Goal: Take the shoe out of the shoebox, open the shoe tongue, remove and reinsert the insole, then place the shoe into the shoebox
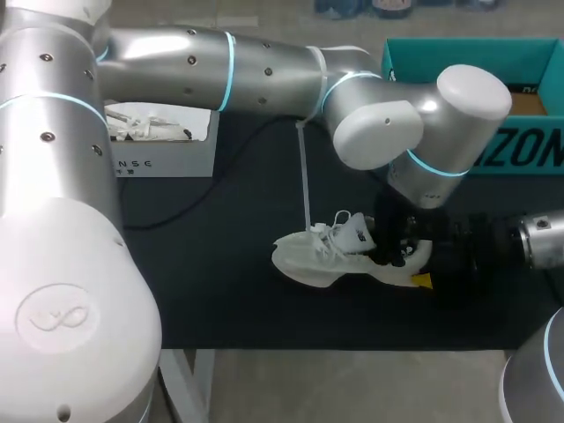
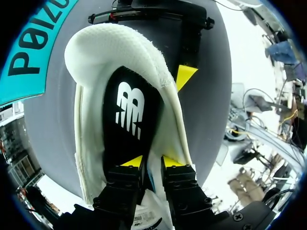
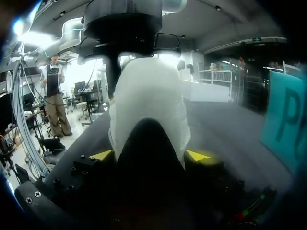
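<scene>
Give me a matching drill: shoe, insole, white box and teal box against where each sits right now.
1 shoe
2 insole
3 white box
4 teal box

A inside the shoe
B far right of the table
C far left of the table
D mid-table, heel in right gripper

Pairs: 1-D, 2-A, 3-C, 4-B

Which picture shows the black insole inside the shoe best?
The left wrist view: it looks straight into the shoe, so the heel half of the black insole shows. The head view shows the shoe from outside, with no insole I can make out. The right wrist view shows only its back, in the right pincer.
</scene>
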Robot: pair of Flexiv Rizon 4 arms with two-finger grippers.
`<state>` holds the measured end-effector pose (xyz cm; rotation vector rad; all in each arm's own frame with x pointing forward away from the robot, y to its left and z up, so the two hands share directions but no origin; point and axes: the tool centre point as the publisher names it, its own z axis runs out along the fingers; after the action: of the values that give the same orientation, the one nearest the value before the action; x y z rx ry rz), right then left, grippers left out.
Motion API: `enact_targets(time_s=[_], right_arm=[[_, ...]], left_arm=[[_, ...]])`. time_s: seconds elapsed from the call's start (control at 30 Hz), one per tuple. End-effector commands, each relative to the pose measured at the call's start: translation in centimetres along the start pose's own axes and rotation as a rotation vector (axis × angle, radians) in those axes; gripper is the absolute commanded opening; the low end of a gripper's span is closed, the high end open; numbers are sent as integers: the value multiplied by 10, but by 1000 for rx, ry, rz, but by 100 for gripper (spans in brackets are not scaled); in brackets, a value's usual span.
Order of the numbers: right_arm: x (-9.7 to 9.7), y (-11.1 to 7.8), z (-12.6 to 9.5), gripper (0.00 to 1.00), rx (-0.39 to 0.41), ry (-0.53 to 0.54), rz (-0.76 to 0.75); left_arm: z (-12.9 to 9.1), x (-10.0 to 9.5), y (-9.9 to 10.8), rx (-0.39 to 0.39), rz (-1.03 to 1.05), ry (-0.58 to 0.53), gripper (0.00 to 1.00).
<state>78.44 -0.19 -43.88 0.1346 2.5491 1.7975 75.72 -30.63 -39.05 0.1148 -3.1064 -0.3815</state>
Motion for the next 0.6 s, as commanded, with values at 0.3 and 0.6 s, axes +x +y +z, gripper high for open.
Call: enact_targets(time_s=[0.3,0.6], right_arm=[[0,-5,4,0,3,-2,3],[0,-5,4,0,3,-2,3]], left_arm=[[33,-13,-17,-48,0,-17,14],[64,-15,-17,-93,-22,-15,0]])
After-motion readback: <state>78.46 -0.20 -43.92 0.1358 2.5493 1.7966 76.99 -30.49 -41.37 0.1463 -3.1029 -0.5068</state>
